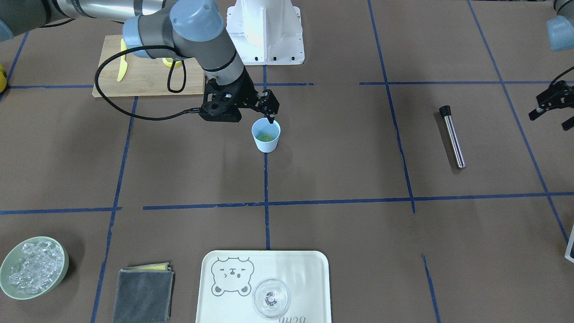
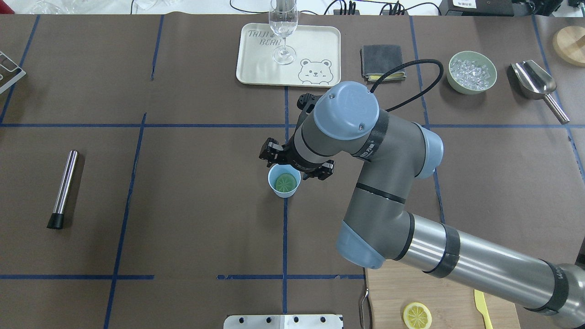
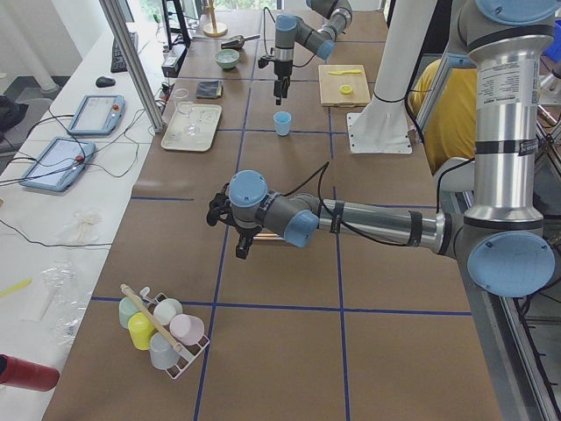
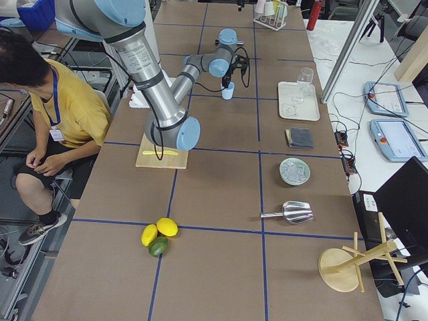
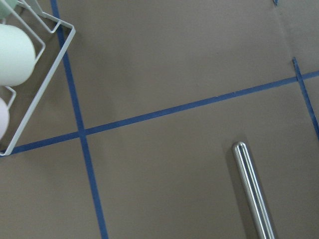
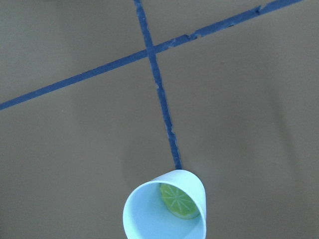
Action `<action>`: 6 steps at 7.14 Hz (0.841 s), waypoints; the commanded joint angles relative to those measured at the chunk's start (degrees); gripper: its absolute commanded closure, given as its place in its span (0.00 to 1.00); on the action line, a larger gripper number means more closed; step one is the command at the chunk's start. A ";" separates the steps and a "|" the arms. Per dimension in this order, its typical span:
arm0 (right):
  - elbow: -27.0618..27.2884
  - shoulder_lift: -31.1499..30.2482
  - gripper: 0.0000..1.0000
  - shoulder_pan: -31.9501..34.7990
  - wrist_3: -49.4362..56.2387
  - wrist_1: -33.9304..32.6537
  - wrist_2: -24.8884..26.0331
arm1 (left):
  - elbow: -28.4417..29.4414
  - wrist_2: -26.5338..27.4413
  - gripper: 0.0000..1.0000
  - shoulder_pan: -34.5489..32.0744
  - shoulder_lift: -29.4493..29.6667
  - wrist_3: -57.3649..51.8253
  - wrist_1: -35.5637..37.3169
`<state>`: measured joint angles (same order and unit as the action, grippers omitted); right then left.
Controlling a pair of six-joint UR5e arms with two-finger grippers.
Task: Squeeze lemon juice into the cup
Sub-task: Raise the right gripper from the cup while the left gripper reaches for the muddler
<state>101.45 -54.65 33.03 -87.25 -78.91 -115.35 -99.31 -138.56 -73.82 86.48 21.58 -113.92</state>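
Note:
The light-blue cup [image 1: 266, 137] stands upright near the table's middle, on a blue tape line. A green lime slice [image 2: 285, 183] lies flat in its bottom; it also shows in the right wrist view [image 6: 178, 200]. My right gripper [image 1: 269, 117] hangs just above the cup's rim, open and empty, jaws spread to either side of the cup. A lemon slice [image 2: 417, 316] lies on the wooden cutting board [image 2: 438, 292]. My left gripper [image 1: 550, 110] hovers near the steel muddler, open and empty.
A yellow knife [image 1: 122, 67] lies on the board. A steel muddler [image 1: 452, 137] lies on my left side. A bear tray [image 1: 305, 278] holds a clear glass [image 1: 271, 298]. Beside it are a grey cloth [image 1: 143, 294] and a green ice bowl [image 1: 63, 258].

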 commanded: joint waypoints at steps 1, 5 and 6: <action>6.55 -8.25 0.00 3.61 5.24 0.16 -3.03 | 3.22 8.98 0.01 9.81 3.16 12.59 -3.06; 7.98 -11.01 0.00 3.97 5.78 0.16 -2.78 | 9.20 9.10 0.04 16.13 7.37 17.94 -2.36; 7.89 -11.10 0.00 3.97 5.78 0.16 -2.69 | 10.18 9.27 0.04 17.47 7.65 17.88 -2.45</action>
<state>109.38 -65.55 36.99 -81.50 -78.75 -118.13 -90.74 -129.46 -58.54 93.21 38.17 -116.29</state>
